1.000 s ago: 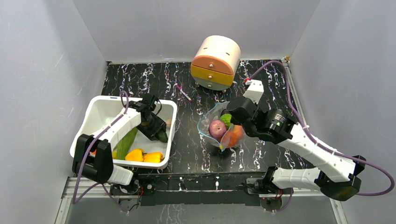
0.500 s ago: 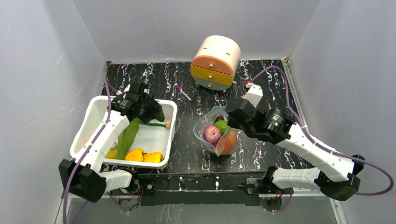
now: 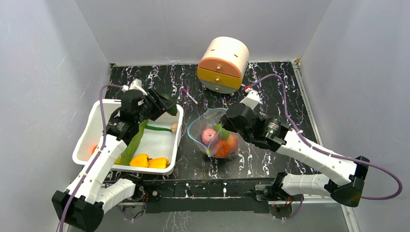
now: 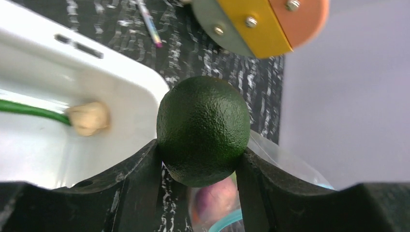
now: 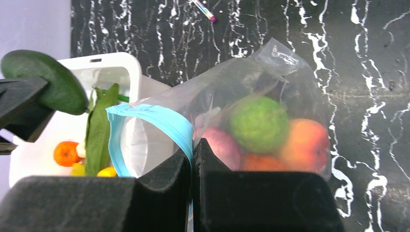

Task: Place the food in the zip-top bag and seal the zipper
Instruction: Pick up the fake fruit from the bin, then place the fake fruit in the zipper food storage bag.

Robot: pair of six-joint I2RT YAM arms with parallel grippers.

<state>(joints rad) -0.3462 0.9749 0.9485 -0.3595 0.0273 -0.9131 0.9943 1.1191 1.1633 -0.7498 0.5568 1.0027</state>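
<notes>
Tabletop (image 3: 193,159): black with white marbling, walled on three sides.

White tub (image 3: 92,130): at the left edge, toward the near-left corner. It holds a long green leaf (image 3: 133,142), two yellow peppers (image 3: 147,161), a small orange fruit (image 5: 65,153) and a beige piece (image 4: 88,117) on a green stem.

Round drawer unit (image 3: 223,63): at the middle of the far edge, peach body with orange and yellow drawer fronts.

Zip-top bag (image 3: 198,131): clear, near the middle of the tabletop, between the tub and the right edge. Its mouth is open and faces the tub.

Right tool (image 5: 192,154): jaws closed, pinching the zipper (image 5: 154,118), the blue strip at the bag's mouth, and holding that edge up.

Left tool (image 4: 198,152): jaws about half open, clamped on either side of a dark green fruit (image 4: 203,128), raised over the tub's far-right corner.

Bag contents: purple-pink round fruit (image 3: 209,135), bumpy green fruit (image 5: 259,123) and orange fruit (image 5: 304,142), bunched together at the closed end.

Pen (image 3: 189,95): lies on the tabletop between the tub and the drawer unit.
</notes>
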